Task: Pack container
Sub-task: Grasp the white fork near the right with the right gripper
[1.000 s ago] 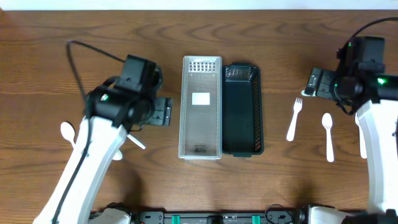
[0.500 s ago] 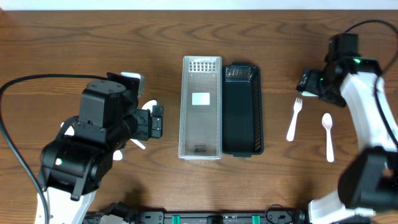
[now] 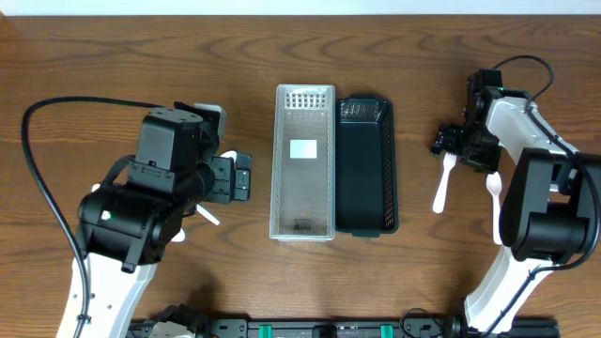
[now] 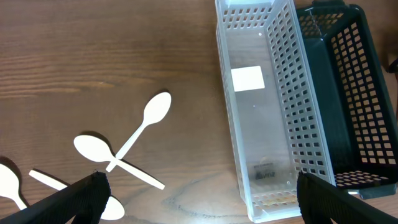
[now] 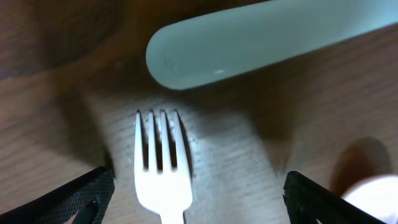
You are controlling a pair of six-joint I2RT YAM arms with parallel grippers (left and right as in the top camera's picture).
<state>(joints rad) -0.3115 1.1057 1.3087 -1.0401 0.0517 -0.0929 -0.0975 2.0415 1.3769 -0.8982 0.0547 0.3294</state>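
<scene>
— Where are your hands right now?

— My right gripper point(image 5: 196, 196) sits low over the white fork point(image 5: 160, 162), fingers spread wide with the tines between them, touching nothing. A pale handle point(image 5: 267, 37) lies just beyond the tines.

— And the left?

— My left gripper point(image 4: 199, 202) hangs over the wooden table point(image 4: 93, 56), fingers spread wide too, holding nothing. Below it lie white spoons point(image 4: 140, 127), crossed over one another.

— Where is the container?

— The clear basket point(image 3: 303, 161) stands mid-table, touching the dark basket point(image 3: 366, 165) on its right side. The clear one has a white label point(image 4: 248, 78) on its floor. From overhead, the fork point(image 3: 443, 178) lies well right of the baskets, with a white spoon point(image 3: 495, 202) near it.
</scene>
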